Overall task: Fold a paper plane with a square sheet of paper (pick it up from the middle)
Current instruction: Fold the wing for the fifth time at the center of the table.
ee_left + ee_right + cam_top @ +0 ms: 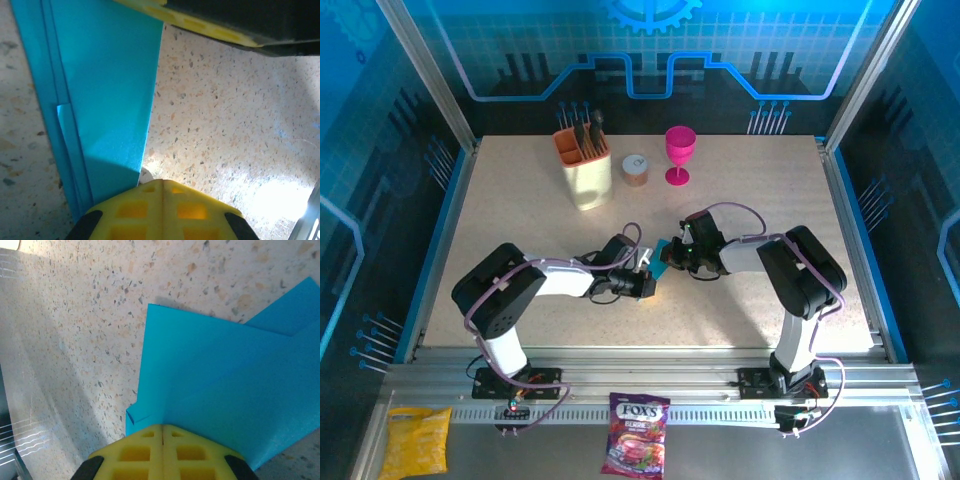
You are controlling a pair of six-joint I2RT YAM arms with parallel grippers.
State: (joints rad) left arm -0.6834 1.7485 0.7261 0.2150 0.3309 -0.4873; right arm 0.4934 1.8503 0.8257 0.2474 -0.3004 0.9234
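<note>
Since the paper (225, 385) looks only part-folded, right pincer (162, 429) pinching it, left pincer (162, 186) pressed together at its edge, wings seemingly remain.

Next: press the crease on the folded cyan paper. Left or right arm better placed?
Right, probably. The right gripper, shut, sits on the folded cyan paper with sheet spread ahead and beside its tips. The left gripper, also shut, is at the paper's edge, mostly over bare table.

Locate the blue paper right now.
Top view: the folded blue paper is mid-table between the left gripper and right gripper, in front of the pink goblet; wrist views show it at each one's shut fingers.
</note>
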